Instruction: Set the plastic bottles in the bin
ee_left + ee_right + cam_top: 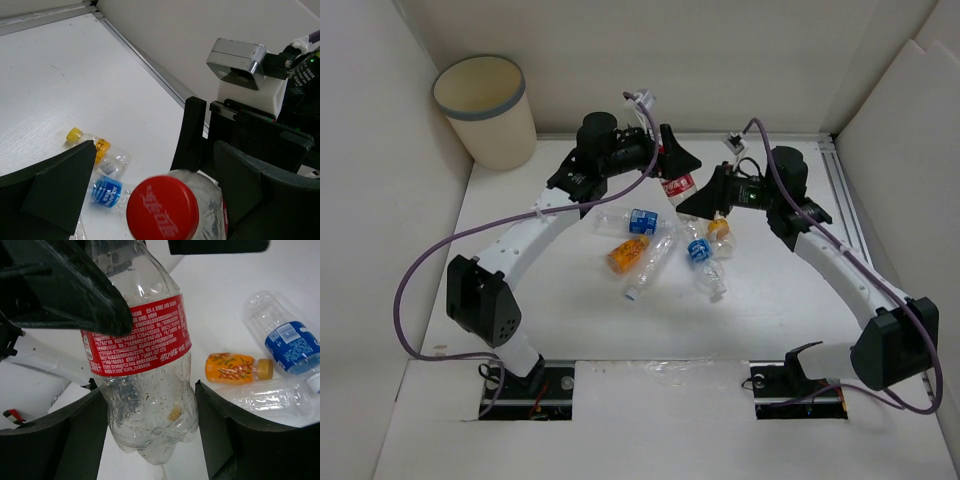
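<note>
A clear bottle with a red cap (162, 209) and red label (678, 185) hangs in the air above the table. My right gripper (150, 390) is shut on its base (150, 430), one finger on each side. My left gripper (156, 147) is open around its top; its right finger is against the bottle and its left finger (60, 185) stands apart. Several other bottles lie in the middle of the table: a blue-labelled one (640, 221), an orange one (623, 255), a clear one (655, 262), another blue-labelled one (700, 250) and a yellow-capped one (720, 230). The cream bin (485, 110) stands at the far left corner.
White walls close in the table (570, 320) at the back and sides, and a metal rail (840, 190) runs along the right edge. The two grippers (685, 180) meet at the back centre. A crumpled clear wrapper (670, 372) lies between the arm bases.
</note>
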`<state>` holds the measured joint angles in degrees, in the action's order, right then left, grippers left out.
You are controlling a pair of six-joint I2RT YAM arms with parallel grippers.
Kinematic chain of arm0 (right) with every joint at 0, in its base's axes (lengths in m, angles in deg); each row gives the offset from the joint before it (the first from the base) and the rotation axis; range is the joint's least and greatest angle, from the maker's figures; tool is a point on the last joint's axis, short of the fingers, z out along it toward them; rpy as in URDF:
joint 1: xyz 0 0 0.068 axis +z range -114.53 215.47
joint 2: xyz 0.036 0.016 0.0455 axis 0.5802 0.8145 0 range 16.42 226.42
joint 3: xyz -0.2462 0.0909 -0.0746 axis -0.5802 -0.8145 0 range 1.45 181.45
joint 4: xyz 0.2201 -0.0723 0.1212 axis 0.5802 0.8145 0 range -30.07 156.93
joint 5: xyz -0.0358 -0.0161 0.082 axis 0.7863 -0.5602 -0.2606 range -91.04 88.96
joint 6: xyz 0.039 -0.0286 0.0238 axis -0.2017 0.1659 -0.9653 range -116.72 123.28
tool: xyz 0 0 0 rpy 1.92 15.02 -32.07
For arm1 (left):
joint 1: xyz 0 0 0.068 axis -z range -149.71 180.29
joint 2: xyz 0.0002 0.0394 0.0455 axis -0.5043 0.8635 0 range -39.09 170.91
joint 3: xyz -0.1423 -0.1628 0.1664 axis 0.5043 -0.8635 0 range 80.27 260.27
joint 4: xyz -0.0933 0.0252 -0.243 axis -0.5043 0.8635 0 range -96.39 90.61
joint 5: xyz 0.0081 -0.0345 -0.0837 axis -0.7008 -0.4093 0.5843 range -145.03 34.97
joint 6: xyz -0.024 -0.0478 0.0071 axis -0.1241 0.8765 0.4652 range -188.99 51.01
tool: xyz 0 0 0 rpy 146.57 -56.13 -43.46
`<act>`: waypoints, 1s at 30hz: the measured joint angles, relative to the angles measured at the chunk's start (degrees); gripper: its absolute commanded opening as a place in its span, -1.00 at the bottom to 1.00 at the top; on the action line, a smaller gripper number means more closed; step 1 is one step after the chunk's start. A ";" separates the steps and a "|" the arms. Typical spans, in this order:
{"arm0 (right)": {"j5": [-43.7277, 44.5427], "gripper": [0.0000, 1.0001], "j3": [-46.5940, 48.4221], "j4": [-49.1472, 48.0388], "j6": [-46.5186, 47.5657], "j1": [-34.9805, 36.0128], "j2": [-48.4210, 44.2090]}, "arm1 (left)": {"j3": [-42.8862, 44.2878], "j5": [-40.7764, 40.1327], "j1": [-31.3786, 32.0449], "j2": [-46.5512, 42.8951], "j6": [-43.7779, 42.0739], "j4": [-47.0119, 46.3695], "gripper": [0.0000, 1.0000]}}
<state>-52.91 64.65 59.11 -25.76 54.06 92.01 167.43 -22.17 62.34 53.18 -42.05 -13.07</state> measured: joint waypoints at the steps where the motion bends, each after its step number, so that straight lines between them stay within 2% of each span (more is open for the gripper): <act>1: -0.04 -1.00 0.04 -0.90 -0.72 0.59 0.20 | 0.00 0.57 -0.02 0.31 0.26 -0.35 1.00; 2: -0.09 -1.00 0.07 -1.86 -1.38 1.05 0.50 | 0.00 1.03 -0.02 0.50 0.46 -0.76 1.00; 4: 0.28 -1.00 0.07 -3.26 -2.47 1.31 1.31 | 0.00 1.57 -0.11 0.59 0.72 -0.81 0.80; 5: 0.70 -1.00 0.07 -4.00 -2.93 1.36 1.77 | 0.00 1.66 -0.17 0.59 0.85 -0.87 0.48; 6: 1.27 -1.00 0.09 -4.57 -3.37 1.40 2.14 | 0.00 1.73 -0.17 0.59 1.01 -0.83 0.28; 8: 2.40 -1.00 0.09 -5.25 -3.89 1.38 2.73 | -0.02 1.86 -0.17 0.59 1.16 -0.85 -0.02; 9: 2.69 -1.00 0.09 -5.70 -4.22 1.38 3.06 | -0.02 1.81 -0.17 0.57 1.14 -0.94 -0.35; 13: 2.58 -0.87 0.50 -6.91 -4.90 1.27 4.11 | -0.02 1.99 -0.70 0.57 1.38 -1.20 -1.00; 14: 2.64 -0.72 0.72 -7.13 -5.20 1.27 4.28 | 0.00 2.08 -1.07 0.57 1.55 -1.22 -1.00; 15: 2.69 0.27 0.94 -7.26 -5.33 1.29 4.46 | 0.00 2.08 -1.38 0.57 1.88 -1.27 -1.00; 16: 2.75 0.72 1.07 -7.43 -5.44 1.29 4.61 | 0.00 2.12 -1.86 0.57 2.25 -1.31 -1.00; 17: 2.99 1.00 1.20 -7.45 -5.66 1.33 4.63 | 0.02 2.16 -2.21 0.57 2.75 -1.38 -1.00; 22: 7.19 1.00 1.22 -8.44 -5.84 -0.70 4.11 | 3.63 0.26 -7.02 1.90 4.76 1.16 -1.00; 26: 12.50 1.00 -0.42 -7.26 -5.35 -5.68 1.73 | 15.72 -5.79 -13.92 6.69 5.16 4.87 -1.00; 30: 16.81 1.00 -3.23 -5.27 -4.13 -8.50 -0.35 | 28.00 -17.27 -21.59 11.37 5.01 7.39 -1.00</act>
<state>-36.11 61.41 53.84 -29.89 45.55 91.66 195.42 -39.43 40.74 64.55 -37.05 -5.68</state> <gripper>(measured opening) 0.998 0.458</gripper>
